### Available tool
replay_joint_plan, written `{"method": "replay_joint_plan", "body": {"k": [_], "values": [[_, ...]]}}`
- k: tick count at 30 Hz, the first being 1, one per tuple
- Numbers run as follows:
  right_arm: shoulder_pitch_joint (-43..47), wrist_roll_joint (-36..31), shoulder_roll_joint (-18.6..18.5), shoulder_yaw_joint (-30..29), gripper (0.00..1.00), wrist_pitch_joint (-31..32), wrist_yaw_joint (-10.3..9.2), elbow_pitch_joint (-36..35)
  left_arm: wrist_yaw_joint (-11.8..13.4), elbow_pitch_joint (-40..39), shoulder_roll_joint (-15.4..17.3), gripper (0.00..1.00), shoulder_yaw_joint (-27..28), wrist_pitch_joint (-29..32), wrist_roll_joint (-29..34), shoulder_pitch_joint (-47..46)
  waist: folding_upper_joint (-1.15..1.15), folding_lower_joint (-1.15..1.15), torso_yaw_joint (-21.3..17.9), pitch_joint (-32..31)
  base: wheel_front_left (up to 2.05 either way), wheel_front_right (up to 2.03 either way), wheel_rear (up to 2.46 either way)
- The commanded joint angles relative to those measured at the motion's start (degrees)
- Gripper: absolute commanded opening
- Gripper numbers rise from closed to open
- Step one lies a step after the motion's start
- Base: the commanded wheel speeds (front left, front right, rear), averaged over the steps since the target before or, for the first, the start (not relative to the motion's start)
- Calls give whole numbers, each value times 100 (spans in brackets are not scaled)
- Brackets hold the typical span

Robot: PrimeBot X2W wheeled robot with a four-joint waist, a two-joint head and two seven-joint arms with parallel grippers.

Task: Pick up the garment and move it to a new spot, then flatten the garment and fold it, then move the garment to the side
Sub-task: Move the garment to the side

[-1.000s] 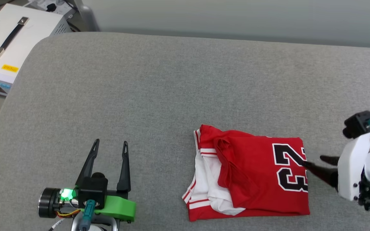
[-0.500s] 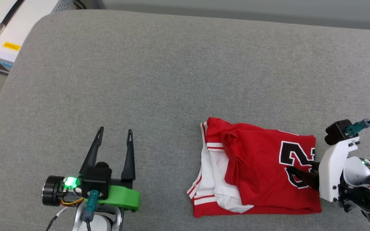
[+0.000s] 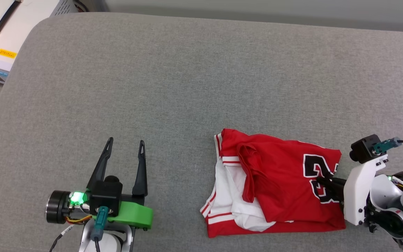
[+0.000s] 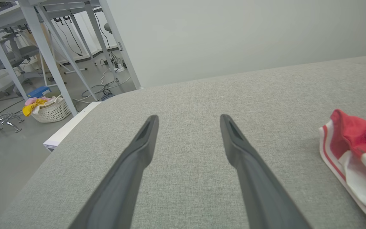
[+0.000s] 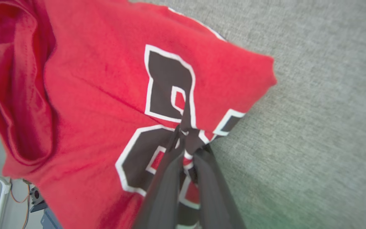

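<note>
The garment (image 3: 275,182) is a folded red T-shirt with white parts, striped trim and black numbers, lying on the grey cushion at the lower right of the head view. My right gripper (image 3: 322,182) comes in from the right and is shut on the garment's right edge, over the numbers. In the right wrist view the two dark fingers (image 5: 167,165) pinch a fold of the garment (image 5: 100,82) by the black print, and the cloth puckers there. My left gripper (image 3: 124,145) is open above bare cushion well to the left. The garment's (image 4: 354,143) striped edge lies right of that gripper (image 4: 187,122).
The grey cushion (image 3: 173,84) reaches far to the left and back. A white equipment box (image 3: 2,28) stands beyond its far left corner. The left wrist view has table legs (image 4: 46,54), a laundry basket (image 4: 48,109) and cables on the floor past the cushion's edge.
My right gripper has slid over the garment's right edge and shut on it, bunching the cloth. The head camera has tilted down. The left gripper stays open and still.
</note>
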Motion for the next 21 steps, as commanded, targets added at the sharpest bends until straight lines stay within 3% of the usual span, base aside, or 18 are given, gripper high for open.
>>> {"method": "replay_joint_plan", "body": {"k": [1, 9, 21], "values": [[-37, -10, 13, 78, 0, -110, -5, -13, 8, 4, -1, 100, 10, -34, 29, -29, 0, 0, -60, -39, 0, 0, 0], [-346, -362, -527, -147, 0, -514, -5, -670, 29, -43, 13, 100, 25, -34, 25, 44, 0, 0, -477, -47, 0, 0, 0], [-733, -893, -1006, -762, 0, -511, -5, -1134, 32, -153, 143, 100, 57, -34, 86, -154, 0, 0, -1564, 322, 0, 0, 0]]}}
